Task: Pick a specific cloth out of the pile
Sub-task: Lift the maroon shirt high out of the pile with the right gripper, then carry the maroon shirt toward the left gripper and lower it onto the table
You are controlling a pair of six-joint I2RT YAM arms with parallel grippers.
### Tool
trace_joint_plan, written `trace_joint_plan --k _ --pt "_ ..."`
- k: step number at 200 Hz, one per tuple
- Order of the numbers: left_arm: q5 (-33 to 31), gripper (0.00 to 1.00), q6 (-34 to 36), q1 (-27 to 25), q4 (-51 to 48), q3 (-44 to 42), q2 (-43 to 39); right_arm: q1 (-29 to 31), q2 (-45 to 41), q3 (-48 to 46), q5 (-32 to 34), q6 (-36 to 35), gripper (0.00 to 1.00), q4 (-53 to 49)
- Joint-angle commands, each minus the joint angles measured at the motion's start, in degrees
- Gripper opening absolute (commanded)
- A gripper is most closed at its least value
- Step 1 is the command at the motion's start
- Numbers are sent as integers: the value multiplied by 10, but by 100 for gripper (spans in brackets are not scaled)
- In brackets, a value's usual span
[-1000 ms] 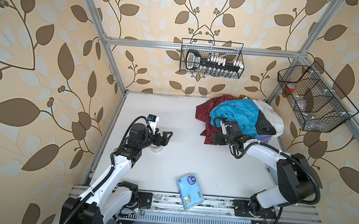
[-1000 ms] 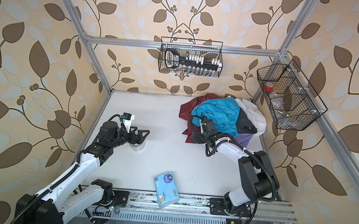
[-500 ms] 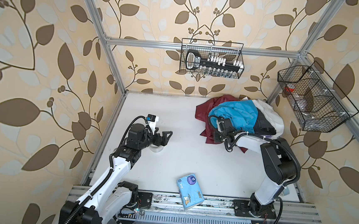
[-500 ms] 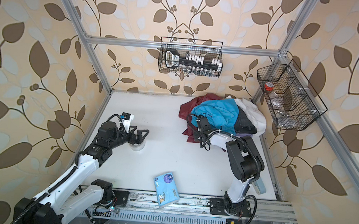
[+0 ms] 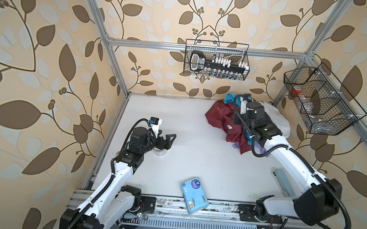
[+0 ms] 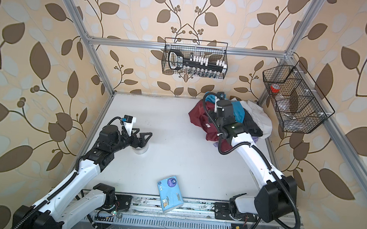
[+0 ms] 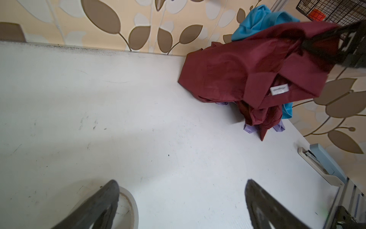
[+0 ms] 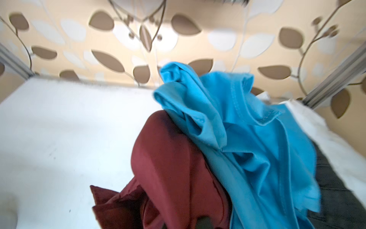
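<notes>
My tabletop [image 5: 198, 142] is white, scuffed with small dark marks. On it: the pile [image 5: 275, 117] in the far right corner, with the cloth [image 5: 219, 114] spilling off its left side onto the surface. A clear tape roll [image 5: 160, 151] sits at left, a blue tissue pack [image 5: 193, 195] overhangs the near edge, and a pale blue stapler [image 7: 322, 164] lies along the right edge.

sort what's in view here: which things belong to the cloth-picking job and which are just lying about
Part of the job:
- maroon cloth
- pile
- right claw, buried in the maroon cloth

Lying about:
- tissue pack
- tape roll
- stapler
- wire baskets
</notes>
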Motion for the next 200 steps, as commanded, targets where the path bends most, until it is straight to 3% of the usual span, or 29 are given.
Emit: trace_joint_plan --k 1,54,86,144,200 --pt "-15 99 10 -10 17 -1 -18 -29 -22 52 -12 -20 0 -40" --pt "-33 99 11 -14 20 -7 -31 -52 -36 182 -83 -43 0 -62" --pt "-41 99 11 -15 18 -7 -33 -53 -33 263 -199 -41 0 -48" --pt "-52 99 11 -15 18 -8 -35 -53 -80 282 -433 49 0 165" --pt "-59 99 11 -15 18 -9 -36 -49 -46 328 -530 187 0 362"
